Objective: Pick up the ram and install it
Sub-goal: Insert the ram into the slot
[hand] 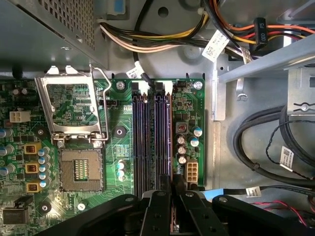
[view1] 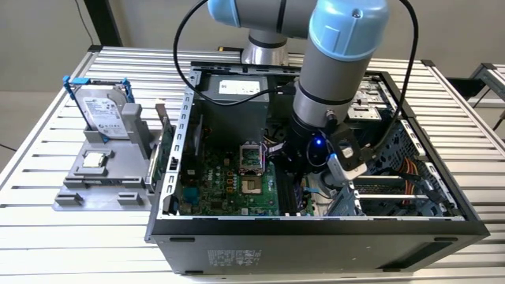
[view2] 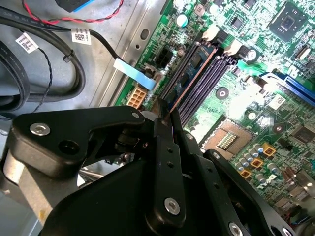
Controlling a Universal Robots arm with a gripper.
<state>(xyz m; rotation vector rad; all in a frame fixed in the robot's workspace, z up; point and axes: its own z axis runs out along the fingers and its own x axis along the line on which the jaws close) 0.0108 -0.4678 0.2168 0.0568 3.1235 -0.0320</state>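
The ram [view2: 193,69] is a thin dark stick seen edge-on. It stands along the outermost of the black memory slots [hand: 147,137] on the green motherboard [hand: 192,108], on the side nearest the white power connector [hand: 191,172]. My gripper [hand: 172,186] sits low over one end of that slot, its black fingers [view2: 162,147] shut on the ram [hand: 170,137]. In the exterior view the gripper [view1: 298,177] reaches down inside the open computer case [view1: 316,236]. Whether the stick is pressed fully home I cannot tell.
An open processor socket [hand: 81,169] with its raised metal frame [hand: 74,105] lies beside the slots. Black cables [hand: 261,147] and wire bundles crowd the case's other side. Outside the case a grey holder [view1: 103,186] carries a blue-framed hard drive [view1: 106,112] and a small square chip [view1: 94,158].
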